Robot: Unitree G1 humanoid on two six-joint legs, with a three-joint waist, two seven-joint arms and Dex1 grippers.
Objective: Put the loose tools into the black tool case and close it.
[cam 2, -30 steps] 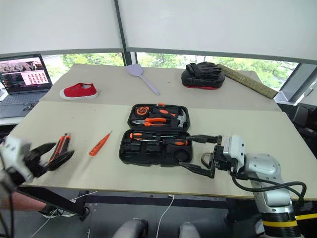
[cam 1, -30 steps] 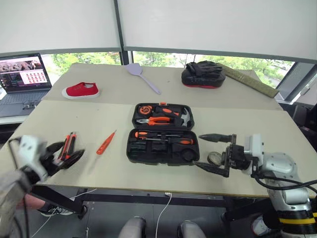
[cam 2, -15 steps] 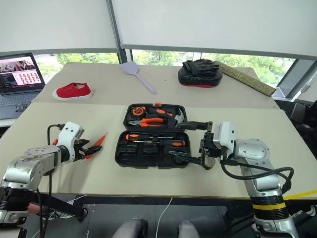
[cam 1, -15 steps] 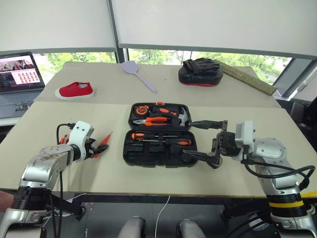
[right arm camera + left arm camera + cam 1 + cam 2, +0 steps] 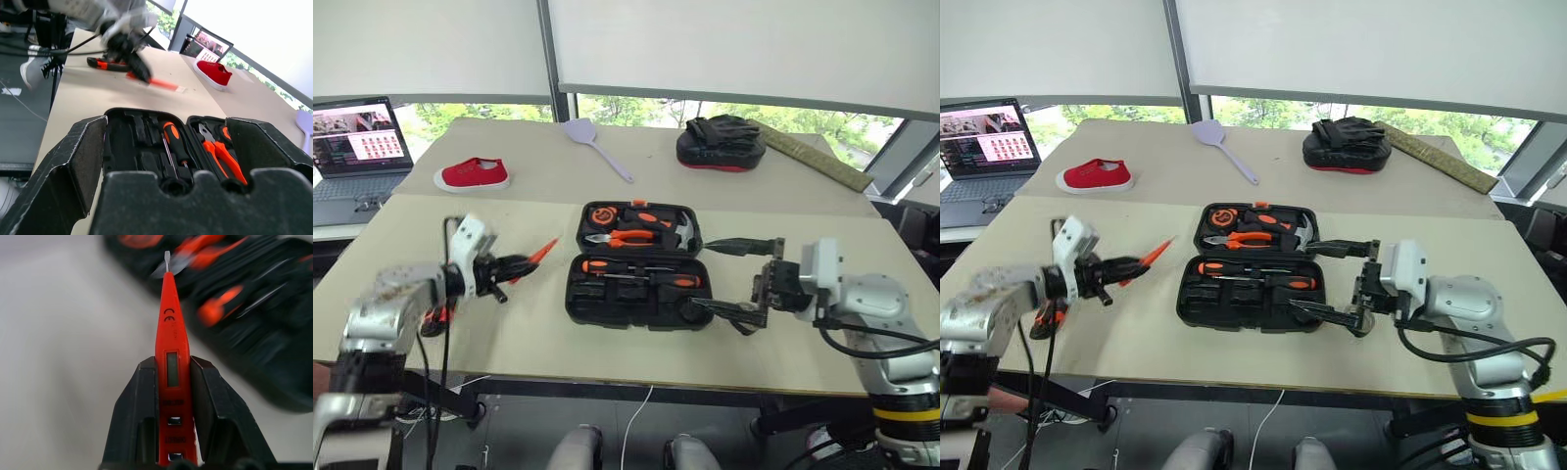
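One orange screwdriver (image 5: 168, 362) — between left claw (image 5: 172, 406) fingers

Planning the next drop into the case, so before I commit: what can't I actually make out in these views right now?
- Small orange screwdriver: handle end hidden between the left gripper fingers, left wrist view.
- Black tool case: recesses smeared by motion blur, left wrist view.
- Orange-black utility knife: mostly hidden behind the left arm, eye views.
- Near half of the case: partly blocked by the right gripper fingers, right wrist view.

Both arms are silver-grey metal shells with black joints and black cables looping along them. Each ends in a white wrist block and a black two-fingered pincer: left pincer (image 5: 509, 265), right pincer (image 5: 729, 277).
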